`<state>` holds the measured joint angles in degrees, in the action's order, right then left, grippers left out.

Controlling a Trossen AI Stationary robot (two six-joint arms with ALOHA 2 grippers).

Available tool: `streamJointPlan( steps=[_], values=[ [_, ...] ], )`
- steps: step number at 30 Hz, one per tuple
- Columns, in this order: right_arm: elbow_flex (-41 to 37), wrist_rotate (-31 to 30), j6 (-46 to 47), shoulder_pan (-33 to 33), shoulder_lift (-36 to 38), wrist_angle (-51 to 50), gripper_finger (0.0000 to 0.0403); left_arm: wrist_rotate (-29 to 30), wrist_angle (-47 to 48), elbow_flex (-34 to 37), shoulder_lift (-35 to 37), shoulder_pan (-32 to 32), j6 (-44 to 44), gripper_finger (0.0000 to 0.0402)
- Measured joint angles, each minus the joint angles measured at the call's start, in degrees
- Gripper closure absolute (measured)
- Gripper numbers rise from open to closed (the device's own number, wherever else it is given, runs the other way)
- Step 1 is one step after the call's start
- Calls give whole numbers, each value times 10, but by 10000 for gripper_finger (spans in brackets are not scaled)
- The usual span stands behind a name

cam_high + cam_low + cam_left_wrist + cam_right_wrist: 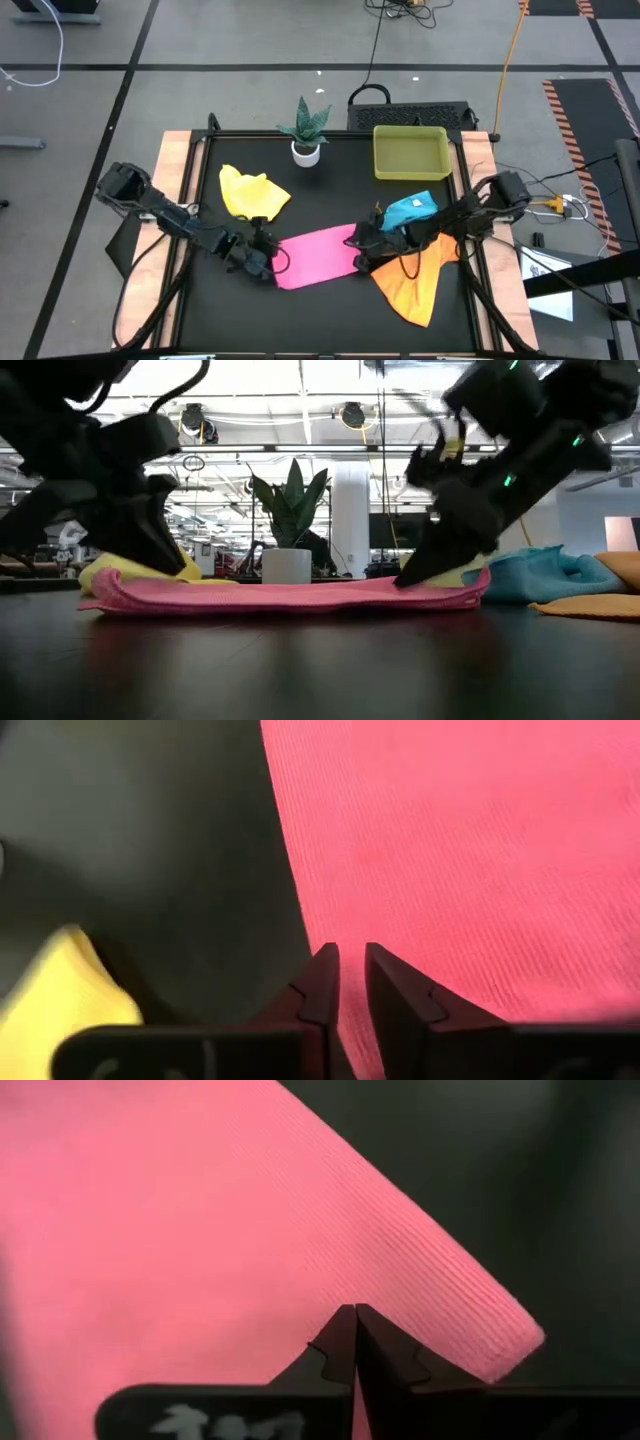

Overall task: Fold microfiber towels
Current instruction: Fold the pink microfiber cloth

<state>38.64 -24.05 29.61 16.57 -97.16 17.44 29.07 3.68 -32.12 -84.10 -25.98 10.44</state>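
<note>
Both arms reach low and inward over the bench (320, 310). The left hand (268, 262) sits at the pink towel's (318, 255) left end, fingers nearly together over its edge; whether they grip is unclear. The right hand (364, 250) has its fingers pressed together on the right end. The yellow towel (252, 192), blue towel (410, 212) and orange towel (415, 283) lie close around; the bench front is bare.

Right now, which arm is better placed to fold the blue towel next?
Probably the right: the right gripper is at the pink towel's end beside the blue towel; the left gripper is at the far end.
</note>
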Motion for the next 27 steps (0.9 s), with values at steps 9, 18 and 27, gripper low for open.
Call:
streamJointPlan(
  steps=[9, 18, 27],
  values=[
    [-1, -1, -46, 37, 87, 20, 402, -196, -72, 0, 25, -39, -51, 335],
    [-9, 29, -74, 42, 90, 20, 402, -171, -153, 0, -37, -65, -4, 204],
    [-35, 137, -208, 46, 90, 19, 366, -181, -174, 0, -63, -59, 6, 263]
  ],
)
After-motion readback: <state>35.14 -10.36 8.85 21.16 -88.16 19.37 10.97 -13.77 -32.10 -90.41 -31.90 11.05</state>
